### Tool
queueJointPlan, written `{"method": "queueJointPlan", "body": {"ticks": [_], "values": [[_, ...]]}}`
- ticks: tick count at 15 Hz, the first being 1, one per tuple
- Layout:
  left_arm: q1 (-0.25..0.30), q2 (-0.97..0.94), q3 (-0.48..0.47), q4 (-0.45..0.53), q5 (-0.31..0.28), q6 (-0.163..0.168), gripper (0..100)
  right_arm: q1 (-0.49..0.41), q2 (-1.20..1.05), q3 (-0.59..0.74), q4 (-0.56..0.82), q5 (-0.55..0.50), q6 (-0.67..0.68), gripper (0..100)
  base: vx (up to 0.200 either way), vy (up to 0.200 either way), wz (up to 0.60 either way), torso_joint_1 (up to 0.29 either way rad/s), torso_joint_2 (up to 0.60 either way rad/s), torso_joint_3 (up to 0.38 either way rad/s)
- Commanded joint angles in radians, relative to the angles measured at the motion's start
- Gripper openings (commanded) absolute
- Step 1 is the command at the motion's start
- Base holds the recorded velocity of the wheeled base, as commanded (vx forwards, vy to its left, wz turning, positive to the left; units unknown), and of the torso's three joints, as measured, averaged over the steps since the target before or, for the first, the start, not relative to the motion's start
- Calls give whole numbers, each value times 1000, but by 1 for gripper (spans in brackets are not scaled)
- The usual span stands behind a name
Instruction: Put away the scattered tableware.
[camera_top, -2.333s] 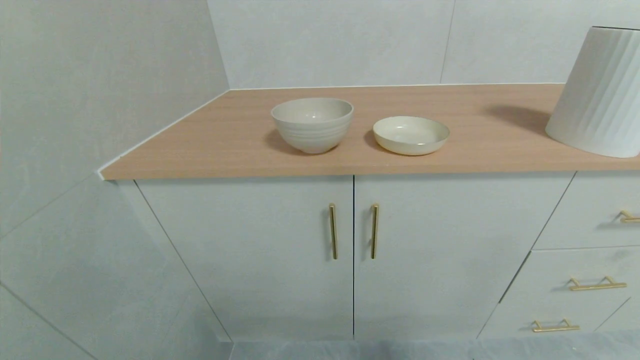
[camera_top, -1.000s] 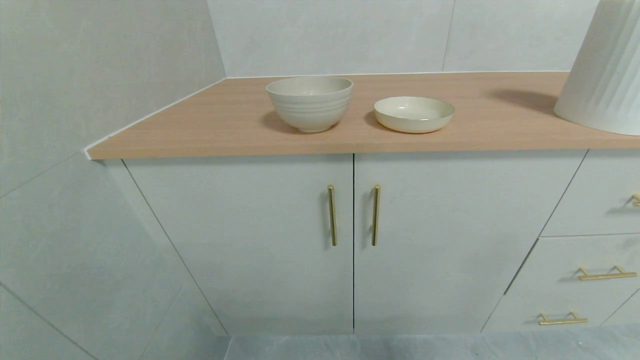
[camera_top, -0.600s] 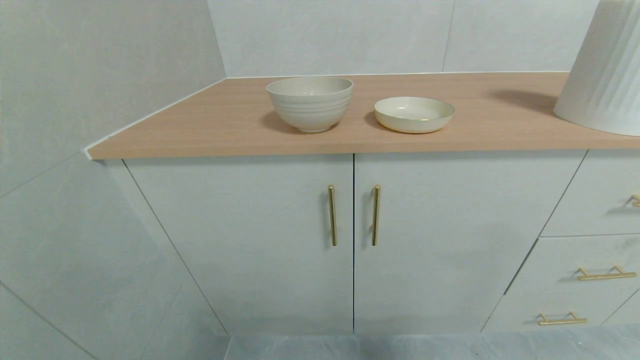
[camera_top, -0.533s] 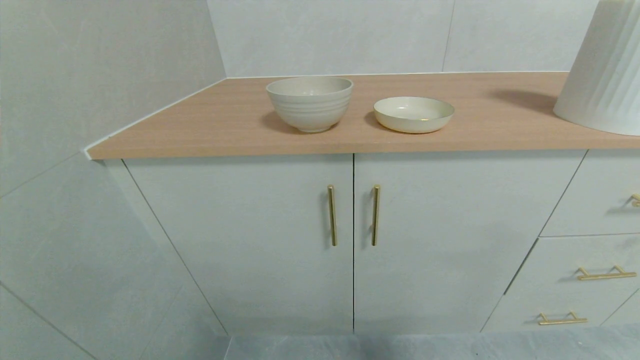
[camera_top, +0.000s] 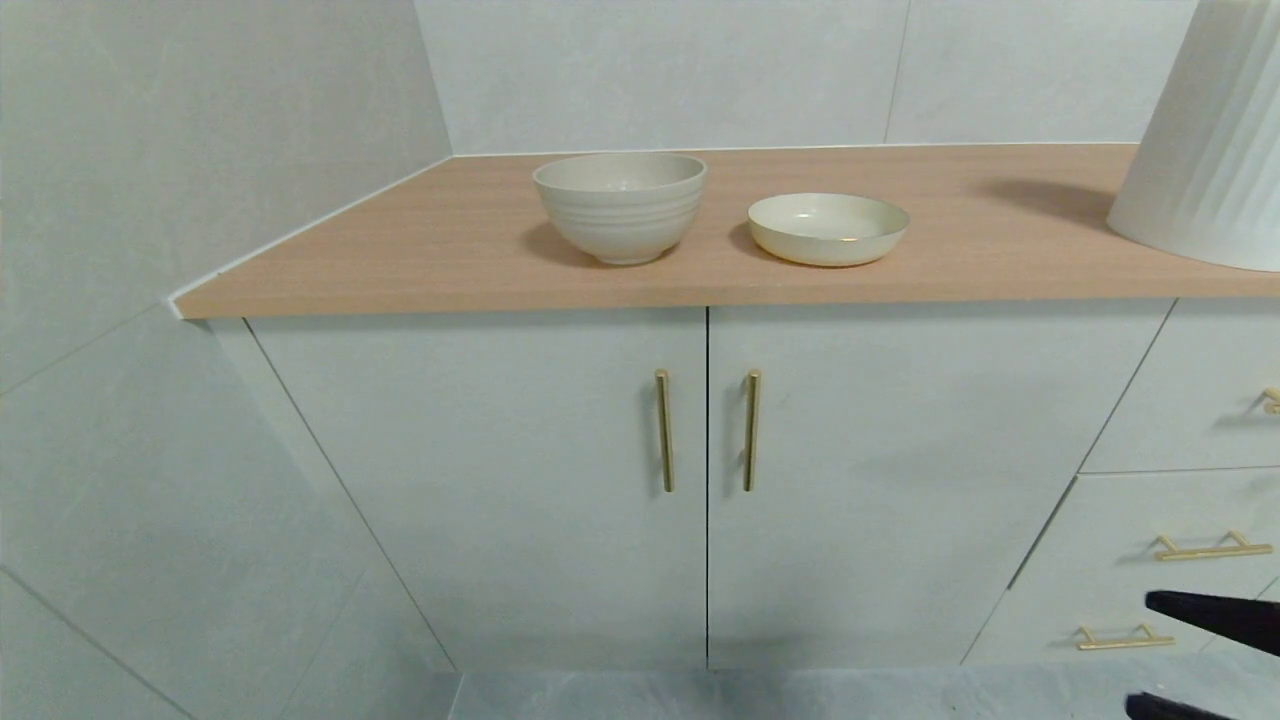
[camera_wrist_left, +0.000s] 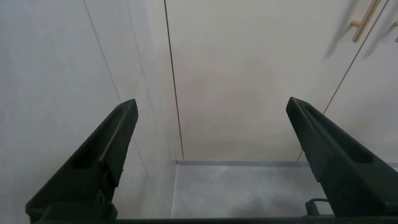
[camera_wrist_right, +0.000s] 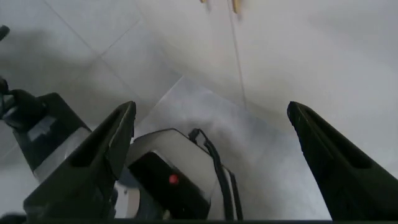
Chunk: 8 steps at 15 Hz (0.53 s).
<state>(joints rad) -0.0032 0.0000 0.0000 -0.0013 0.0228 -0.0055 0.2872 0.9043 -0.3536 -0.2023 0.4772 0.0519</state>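
Wooden countertop (camera_top: 450, 250) held a ribbed beige ceramic bowl (camera_top: 620, 205) and a shallow cream dish (camera_top: 828, 228), well above and left of the right claw (camera_top: 1140, 652). It and the left claw (camera_wrist_left: 211, 106) hung low, jaws spread empty, probably ready to take the gold handles (camera_top: 664, 430) of the white cabinet (camera_top: 500, 500) first.

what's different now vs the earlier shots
The right claw has come into the head view's lower right corner, open, in front of the drawers. Before that the camera itself shifted, not the things. The bowl and the shallow dish stayed on the countertop; the cabinet doors stayed shut.
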Motion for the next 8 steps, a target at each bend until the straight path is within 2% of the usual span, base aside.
{"method": "queueJointPlan", "body": {"ticks": [1, 3, 8], "values": [[0, 0, 0, 0, 0, -1, 100, 138, 387, -116, -189, -75, 3, 100, 0, 0, 0, 0, 0, 0], [0, 0, 0, 0, 0, -1, 100, 162, 505, -185, -250, -85, 6, 100, 0, 0, 0, 0, 0, 0], [0, 0, 0, 0, 0, -1, 100, 245, 677, -492, -244, -86, 109, 100, 0, 0, 0, 0, 0, 0]]}}
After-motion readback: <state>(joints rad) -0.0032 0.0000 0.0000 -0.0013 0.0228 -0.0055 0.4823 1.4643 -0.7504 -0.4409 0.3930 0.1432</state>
